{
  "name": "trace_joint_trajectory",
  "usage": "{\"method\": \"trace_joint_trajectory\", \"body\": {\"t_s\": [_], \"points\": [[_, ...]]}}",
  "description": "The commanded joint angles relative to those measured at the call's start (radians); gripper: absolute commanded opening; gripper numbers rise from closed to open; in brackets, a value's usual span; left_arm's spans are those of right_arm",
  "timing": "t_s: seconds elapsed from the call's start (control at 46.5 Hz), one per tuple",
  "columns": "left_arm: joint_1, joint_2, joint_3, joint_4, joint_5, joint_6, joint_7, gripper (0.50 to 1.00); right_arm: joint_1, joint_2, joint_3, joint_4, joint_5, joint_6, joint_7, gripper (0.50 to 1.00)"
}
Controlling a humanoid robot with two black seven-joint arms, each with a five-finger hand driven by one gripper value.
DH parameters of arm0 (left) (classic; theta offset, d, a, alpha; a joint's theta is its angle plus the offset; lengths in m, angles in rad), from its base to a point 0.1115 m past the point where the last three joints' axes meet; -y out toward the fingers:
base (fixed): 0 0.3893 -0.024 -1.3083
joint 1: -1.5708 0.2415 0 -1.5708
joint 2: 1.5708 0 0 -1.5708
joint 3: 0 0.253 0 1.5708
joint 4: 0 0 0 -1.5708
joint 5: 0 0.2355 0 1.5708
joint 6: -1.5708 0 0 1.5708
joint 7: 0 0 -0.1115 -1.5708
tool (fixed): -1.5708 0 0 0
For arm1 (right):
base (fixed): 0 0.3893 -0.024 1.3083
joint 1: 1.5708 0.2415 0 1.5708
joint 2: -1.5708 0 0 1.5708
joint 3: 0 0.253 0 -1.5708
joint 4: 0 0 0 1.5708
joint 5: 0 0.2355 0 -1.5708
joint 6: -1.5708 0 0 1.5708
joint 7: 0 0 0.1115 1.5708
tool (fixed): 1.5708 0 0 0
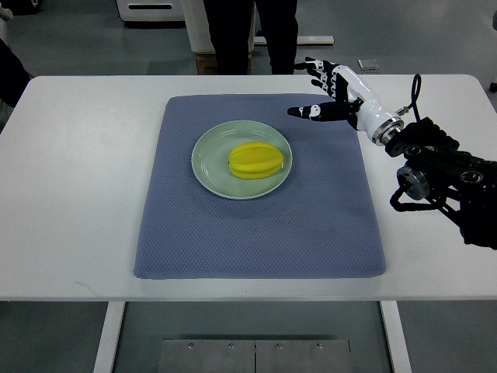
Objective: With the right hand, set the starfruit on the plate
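A yellow starfruit (254,160) lies on the pale green plate (210,155), a little right of the plate's middle. The plate sits on a blue-grey mat (311,217) on the white table. My right hand (317,92) hovers above the mat's far right corner, up and to the right of the plate, apart from the fruit. Its fingers are spread and hold nothing. Its arm comes in from the right edge. The left arm does not show.
The white table (78,194) extends around the mat on all sides. A person in dark trousers (248,35) stands behind the far table edge. A dark sleeve (12,74) shows at the far left edge.
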Motion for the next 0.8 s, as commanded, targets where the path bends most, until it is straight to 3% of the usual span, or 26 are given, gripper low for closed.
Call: {"method": "trace_joint_trajectory", "body": {"t_s": [0.0, 0.215, 0.538, 0.775], "points": [[0.000, 0.000, 0.000, 0.000, 0.000, 0.000, 0.000, 1.000, -0.003, -0.035, 0.015, 0.000, 0.049, 0.003, -0.003, 1.000], [0.000, 0.000, 0.000, 0.000, 0.000, 0.000, 0.000, 1.000, -0.028, -0.115, 0.052, -0.014, 0.242, 0.078, -0.011, 1.000], [0.000, 0.000, 0.000, 0.000, 0.000, 0.000, 0.000, 1.000, -0.118, -0.119, 0.215, -0.132, 0.367, 0.210, -0.020, 1.000], [0.000, 0.000, 0.000, 0.000, 0.000, 0.000, 0.000, 1.000, -0.186, -0.113, 0.273, -0.161, 0.399, 0.230, -0.023, 1.000]]}}
